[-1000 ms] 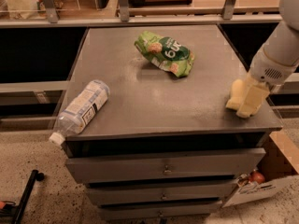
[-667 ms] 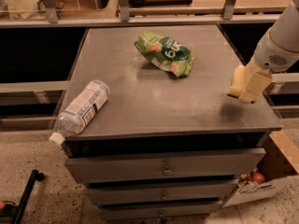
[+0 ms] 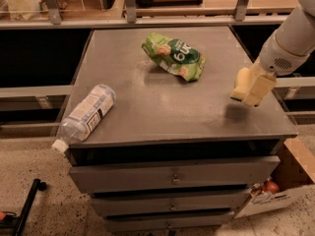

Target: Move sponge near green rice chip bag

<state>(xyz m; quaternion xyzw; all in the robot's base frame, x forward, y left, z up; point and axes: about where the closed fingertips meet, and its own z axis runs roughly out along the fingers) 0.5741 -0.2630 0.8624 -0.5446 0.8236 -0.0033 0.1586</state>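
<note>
The green rice chip bag (image 3: 174, 56) lies on the grey cabinet top (image 3: 147, 107), toward the back middle. My gripper (image 3: 250, 95) hangs above the right side of the top, to the right of and nearer than the bag. It is shut on the pale yellow sponge (image 3: 241, 81), whose curved edge shows on the gripper's left side. The sponge is off the surface, with its shadow on the top just below. A clear gap lies between the sponge and the bag.
A clear plastic bottle (image 3: 86, 114) with a white label lies at the front left edge of the top, its cap overhanging. A cardboard box (image 3: 283, 191) stands on the floor at the right. A shelf rail (image 3: 147, 21) runs behind the cabinet.
My gripper has lifted the sponge off the right edge of the cabinet top and carried it up and slightly left, toward the bag. The bag and bottle have not moved.
</note>
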